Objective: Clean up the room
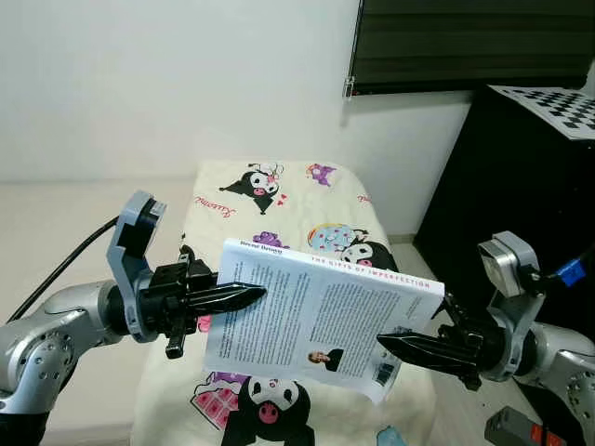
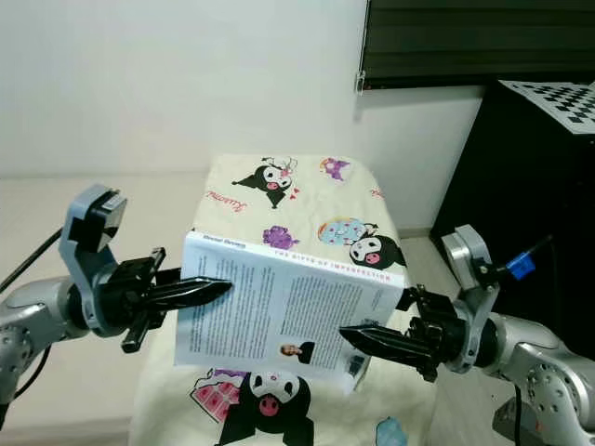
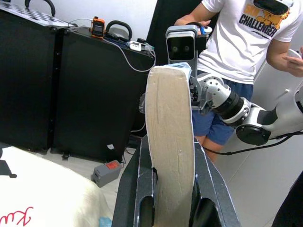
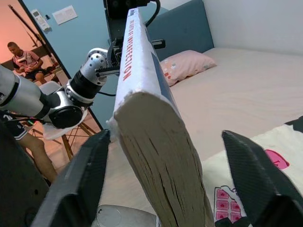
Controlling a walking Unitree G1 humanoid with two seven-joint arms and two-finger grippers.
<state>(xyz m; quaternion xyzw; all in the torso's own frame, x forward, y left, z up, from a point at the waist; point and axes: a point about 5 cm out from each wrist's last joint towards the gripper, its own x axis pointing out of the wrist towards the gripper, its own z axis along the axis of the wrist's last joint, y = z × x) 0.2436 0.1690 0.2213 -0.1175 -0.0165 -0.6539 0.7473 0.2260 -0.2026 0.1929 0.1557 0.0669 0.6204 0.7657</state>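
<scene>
I have the book (image 1: 316,321) held up in the air between both hands, back cover facing my head camera, above the near end of the cartoon-printed blanket (image 1: 279,200). My left hand (image 1: 244,296) has its two black fingers pinching the book's left edge; from the left wrist camera I see the page block clamped between them, fingers pressed against both covers. My right hand (image 1: 402,346) sits at the book's lower right corner. In the right wrist view its fingers (image 4: 78,182) stand spread wide, one on each side of the book with clear gaps, so they are not gripping it. The book is tilted, its right side lower than its left.

Under the book the blanket covers a narrow piece of furniture that runs away from me toward the white wall (image 1: 167,84). To my right stands a black case (image 1: 521,186) with a checkerboard sheet (image 1: 553,107) on top, and a dark window blind (image 1: 465,42) hangs above it. A small grey box with a red part (image 1: 516,429) lies on the floor by my right arm. Through the left wrist camera I see a person in a white T-shirt (image 3: 246,33) standing beyond my right arm.
</scene>
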